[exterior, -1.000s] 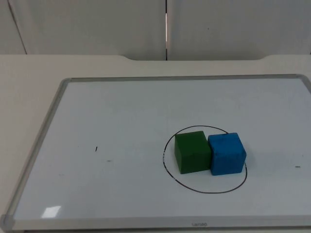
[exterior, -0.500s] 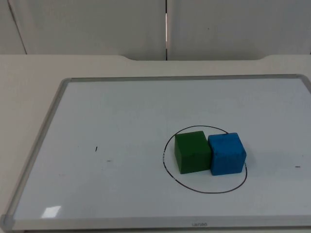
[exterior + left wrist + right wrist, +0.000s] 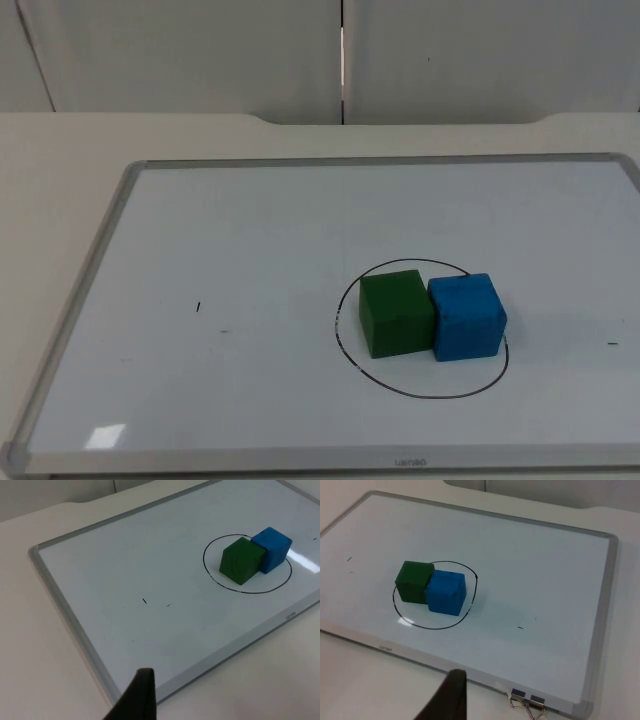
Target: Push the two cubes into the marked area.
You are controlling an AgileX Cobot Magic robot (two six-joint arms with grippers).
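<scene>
Two pincers waited off the whiteboard's near edge, each showing one black fingertip, left pincer (image 3: 134,698) and right pincer (image 3: 452,696); whether either was wide or narrow could not be told; ahead lay the whiteboard (image 3: 250,230) on the counter; the green cube (image 3: 396,313) and blue cube (image 3: 466,317) sat touching, inside the drawn circle (image 3: 345,350), the blue one at its rim.

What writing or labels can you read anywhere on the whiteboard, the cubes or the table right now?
Whiteboard frame, near edge: a small grey brand mark, too small to read.
Green cube: no text.
Blue cube: no text.
Board surface: a drawn black circle and short pen ticks, no words.
</scene>
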